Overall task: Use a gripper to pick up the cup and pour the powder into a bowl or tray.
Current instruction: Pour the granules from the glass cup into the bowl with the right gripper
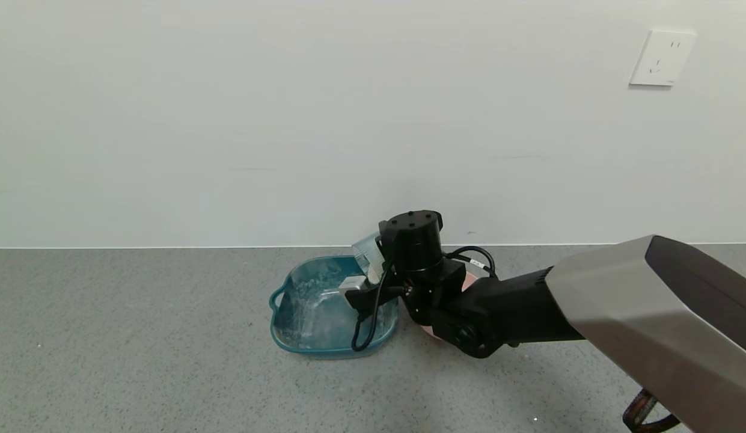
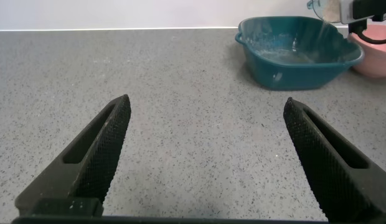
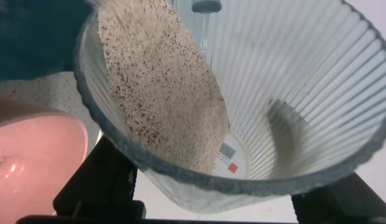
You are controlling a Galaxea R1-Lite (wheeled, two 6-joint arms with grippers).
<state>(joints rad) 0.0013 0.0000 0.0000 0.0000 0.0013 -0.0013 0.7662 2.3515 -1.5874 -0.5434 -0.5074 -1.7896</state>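
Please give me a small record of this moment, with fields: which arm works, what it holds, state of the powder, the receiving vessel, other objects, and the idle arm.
working arm: right gripper, over the far right part of the tray
held object: ribbed cup, clamped and tipped toward the tray
powder: beige heap lying on the lowered side of the cup, reaching its rim
receiving vessel: teal tray on the grey counter, with pale smears inside
other objects: pink bowl beside the tray; wall socket
idle arm: left gripper, open, high over the counter, away from the tray
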